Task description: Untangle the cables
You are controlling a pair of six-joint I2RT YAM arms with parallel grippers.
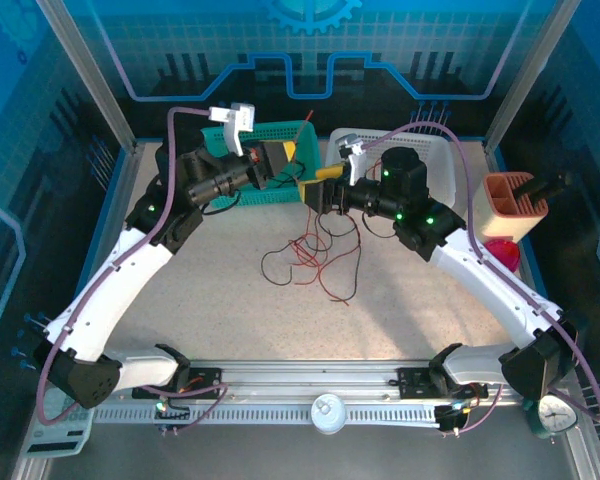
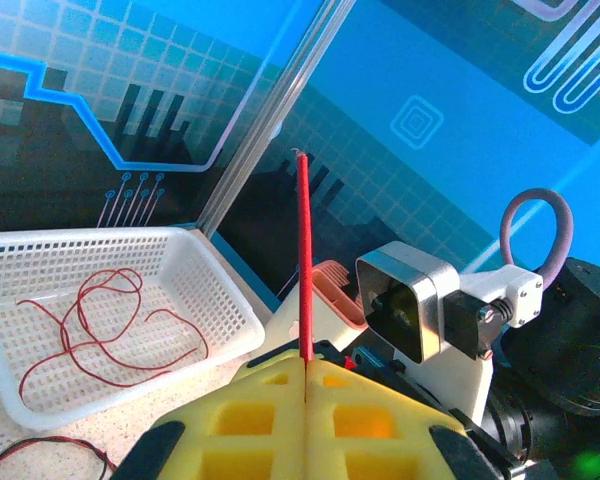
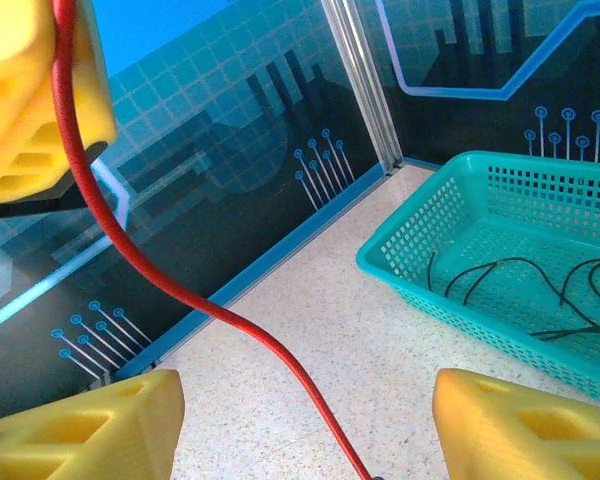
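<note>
Lifting one strand out of the tangle. Pinching a red cable [image 2: 303, 250] tight in the left tool [image 2: 305, 365], high between the teal basket [image 3: 410, 262] on the left and the white basket [image 2: 215, 300] on the right. Straddling that strand lower down with the right tool [image 3: 305, 430], spread wide, apparently without contact. Leaving the other cables [image 1: 315, 255] knotted in the middle of the tabletop [image 1: 220, 310]. Next, likely: close on the strand, draw it clear, drop it among the reds in the white basket.
</note>
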